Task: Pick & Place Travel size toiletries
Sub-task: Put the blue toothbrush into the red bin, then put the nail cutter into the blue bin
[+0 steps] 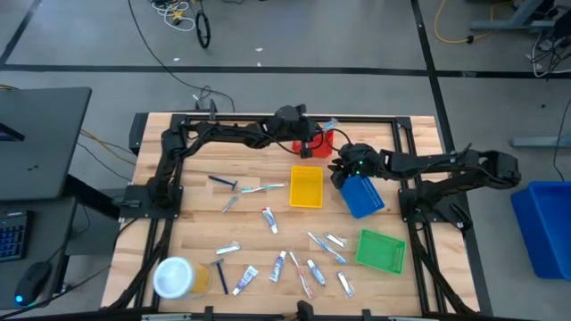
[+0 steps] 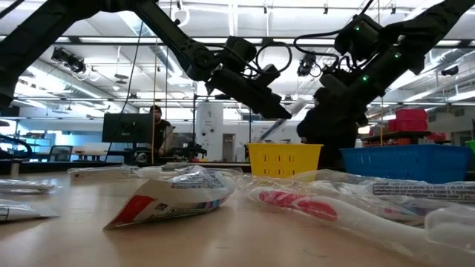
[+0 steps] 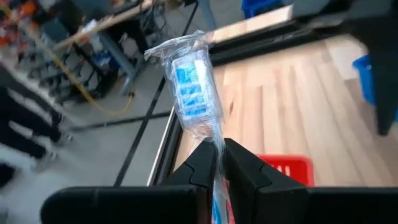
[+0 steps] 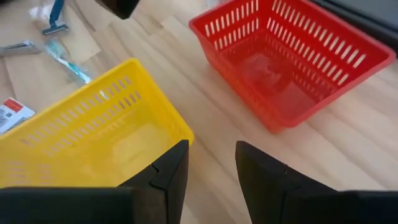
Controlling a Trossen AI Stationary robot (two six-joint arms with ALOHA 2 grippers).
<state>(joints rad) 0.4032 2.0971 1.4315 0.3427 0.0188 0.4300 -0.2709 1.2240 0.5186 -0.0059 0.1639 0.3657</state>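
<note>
Risk: left claw pinches the blue-and-white wrapped toothbrush around its body, through the thin clear wrapper. I'd expect the film to slip or the pack to swing and miss the red slotted plastic tray on release.

Toothbrush sticks up and out past the closed fingertips, held in the air above the bench's far edge, tray just beneath.

Right claw is parted and empty, hovering between the yellow slotted plastic tray and the red one; crowding could clip the drop.
</note>
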